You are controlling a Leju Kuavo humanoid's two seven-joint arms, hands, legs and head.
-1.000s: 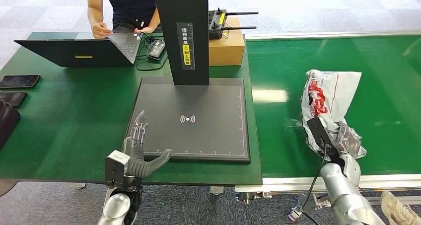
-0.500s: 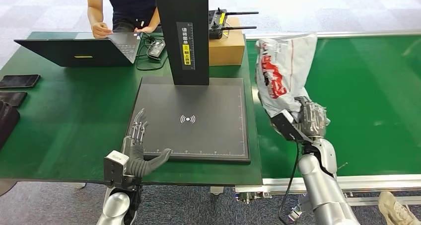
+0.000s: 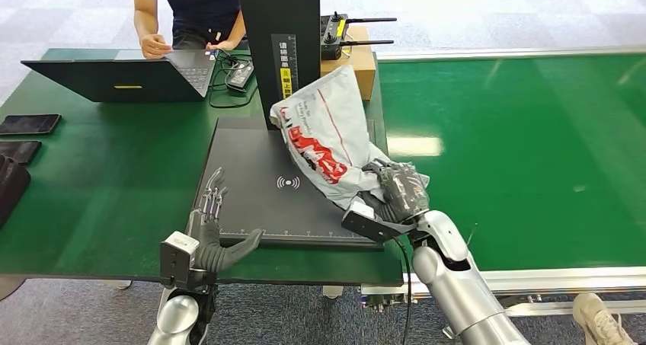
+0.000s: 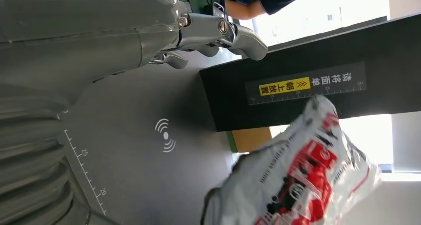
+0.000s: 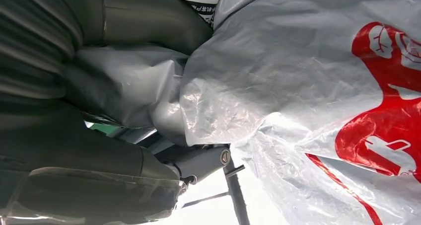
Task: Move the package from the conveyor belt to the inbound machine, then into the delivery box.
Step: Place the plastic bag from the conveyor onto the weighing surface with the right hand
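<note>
Currently, the package (image 3: 324, 135) is gripped by the right hand (image 3: 398, 193) and held above the inbound machine (image 3: 251, 174), off the conveyor belt (image 3: 518, 147). Placement on the platform is not yet done; the delivery box transfer remains. The left hand (image 3: 213, 227) is held empty, fingers spread.

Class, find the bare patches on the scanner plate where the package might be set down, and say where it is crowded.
The plate is bare from the wireless mark towards the left hand, which rests at its near left edge. The right half is crowded: the package, held by the right hand, hangs over it beside the black column.
</note>
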